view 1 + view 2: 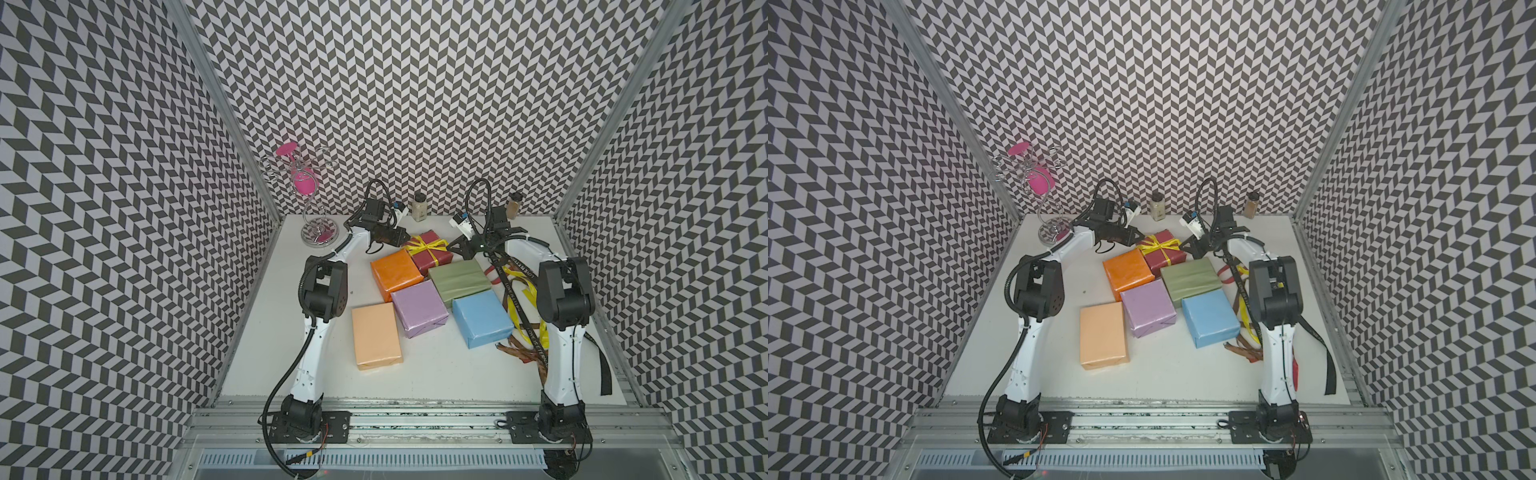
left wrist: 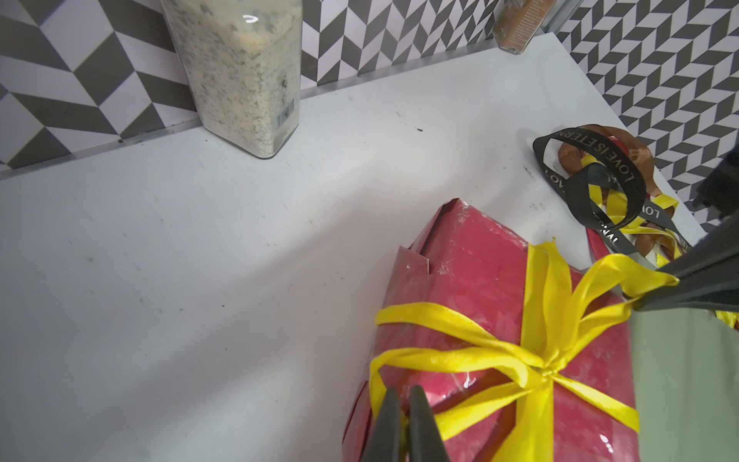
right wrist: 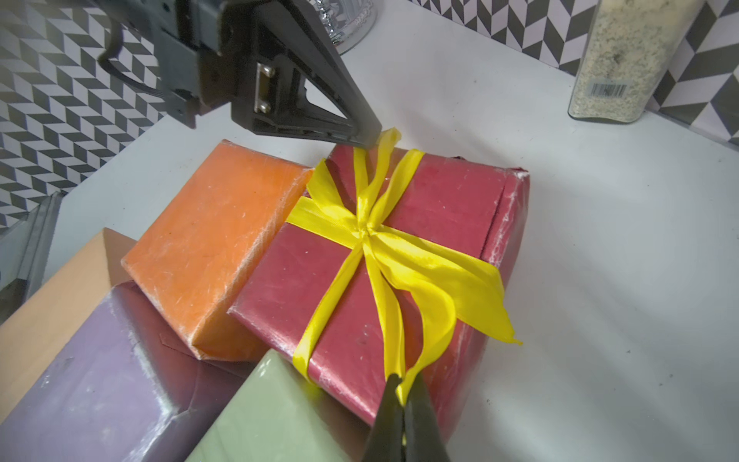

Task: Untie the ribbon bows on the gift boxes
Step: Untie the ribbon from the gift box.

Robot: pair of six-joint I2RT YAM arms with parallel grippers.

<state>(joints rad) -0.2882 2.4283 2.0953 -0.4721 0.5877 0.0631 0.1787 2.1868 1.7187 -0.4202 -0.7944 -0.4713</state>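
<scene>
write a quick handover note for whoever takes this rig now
Both shut: left gripper on one end of the yellow bow, right gripper on another.
Bow still knotted on the dark red box, at the back of the group.
Done: orange box, lilac box, sage green box, light blue box, peach box are bare; loose ribbons lie beside the right arm.
Left: pull this last bow undone.

walls (image 1: 415,104): black-and-white zigzag print on all three sides, kinda dizzying | corners: silver metal posts (image 1: 222,108) | surface (image 1: 436,374): plain white, a bit scuffed | front edge: metal rail (image 1: 415,419), slotted white vent strip (image 1: 415,459) just below | light: even, soft shadows
</scene>
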